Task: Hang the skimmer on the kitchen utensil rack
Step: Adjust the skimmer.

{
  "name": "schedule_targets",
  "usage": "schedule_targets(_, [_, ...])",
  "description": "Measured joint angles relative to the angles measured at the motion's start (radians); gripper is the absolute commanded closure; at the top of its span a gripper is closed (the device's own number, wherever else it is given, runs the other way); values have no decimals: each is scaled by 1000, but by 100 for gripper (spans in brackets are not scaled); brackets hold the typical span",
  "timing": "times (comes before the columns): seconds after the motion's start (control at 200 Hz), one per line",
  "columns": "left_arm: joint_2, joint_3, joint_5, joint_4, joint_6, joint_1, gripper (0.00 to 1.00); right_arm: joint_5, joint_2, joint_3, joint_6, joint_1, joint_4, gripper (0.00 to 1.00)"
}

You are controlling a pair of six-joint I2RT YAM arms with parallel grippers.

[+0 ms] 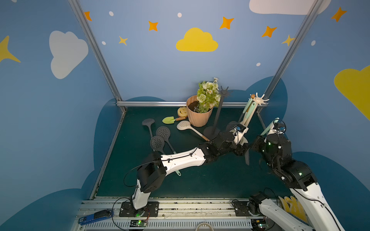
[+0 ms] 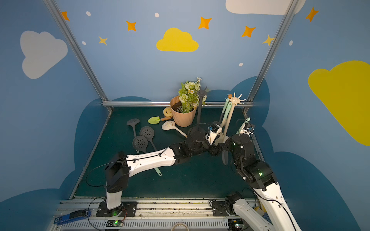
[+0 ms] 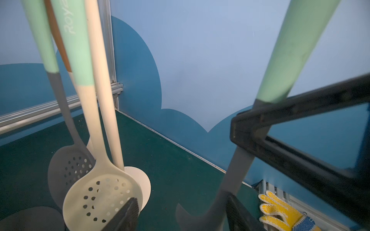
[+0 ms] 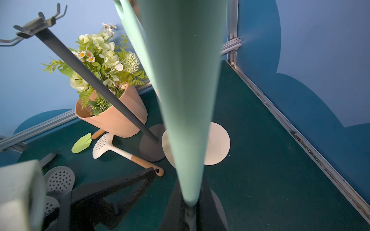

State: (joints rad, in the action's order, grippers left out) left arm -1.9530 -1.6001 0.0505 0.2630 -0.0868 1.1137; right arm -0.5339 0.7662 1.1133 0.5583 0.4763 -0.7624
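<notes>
My right gripper [image 1: 255,143] is shut on a skimmer with a mint handle [image 1: 269,128] and a grey head [image 1: 247,158], held upright with the head down. In the right wrist view the handle [image 4: 186,100] rises from between the jaws. My left gripper [image 3: 180,217] stands open around the skimmer's grey neck [image 3: 238,170], which lies close to one finger [image 3: 238,214]. The cream utensil rack [image 1: 259,100] stands just behind, in the back right corner. A cream skimmer [image 3: 102,192] and a grey one [image 3: 68,166] hang from it.
A dark rack [image 1: 217,120] stands left of the cream one, beside a flower pot [image 1: 198,116]. Three grey skimmers [image 1: 163,132], a cream skimmer [image 1: 185,125], a green trowel [image 1: 169,119] and a smiley sponge [image 1: 182,111] lie on the mat. A yellow glove [image 3: 280,212] lies by the right wall.
</notes>
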Motion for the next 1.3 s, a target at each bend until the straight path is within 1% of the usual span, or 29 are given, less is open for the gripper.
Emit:
schedule_targets(0.12, [0,12,-4,16,27,5,37,2,13,8,1,0,-8,100])
schedule_targets(0.295, [15,76,-6,31,58,25,37,42,34,11,11,10,6,100])
schedule_targets(0.391, [18,82,-3,24,76,33,37,49,37,11,12,10,10,100])
schedule_targets(0.601, [16,69,-12,19,101,37,50,60,37,11,15,11,10,100])
schedule_targets(0.691, [7,37,-25,19,110,36,61,60,36,12,15,11,10,100])
schedule_targets(0.931, [-26,-37,-58,26,136,33,74,67,37,16,15,11,11,100])
schedule_targets(1.081, [-58,-46,-60,26,140,29,87,74,37,16,14,11,16,100])
schedule_targets(1.162, [-69,-47,-45,35,144,27,92,77,40,16,7,11,12,92])
schedule_targets(1.212, [-69,-47,-34,35,142,25,96,78,40,16,3,10,11,85])
schedule_targets(1.297, [-69,-47,-2,40,119,10,97,89,31,16,-10,10,23,74])
